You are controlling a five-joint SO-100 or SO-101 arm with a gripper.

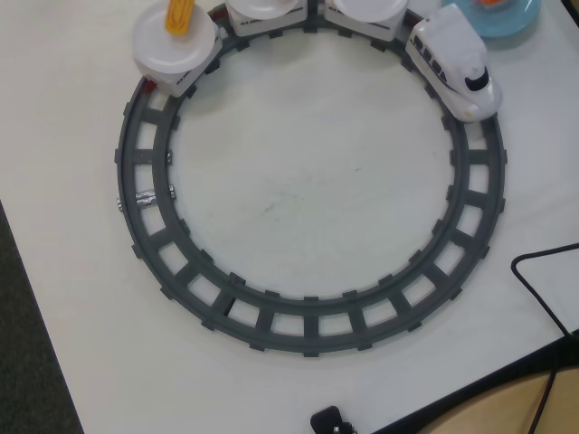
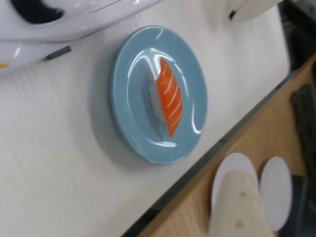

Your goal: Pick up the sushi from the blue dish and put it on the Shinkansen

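We see the sushi (image 2: 169, 96) lying in the middle of the blue dish (image 2: 126, 113), near the table's (image 2: 54, 163) edge, beside the Shinkansen (image 1: 454, 65) on the track (image 1: 308, 318). One blurred finger (image 2: 237, 207) shows; we cannot tell the gripper's spread.

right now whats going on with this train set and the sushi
Nothing is being held yet. The sushi still lies on the blue dish, seen close in the wrist view, beside the Shinkansen on the grey track. A yellow piece rides one white plate. The gripper's state can't be told.
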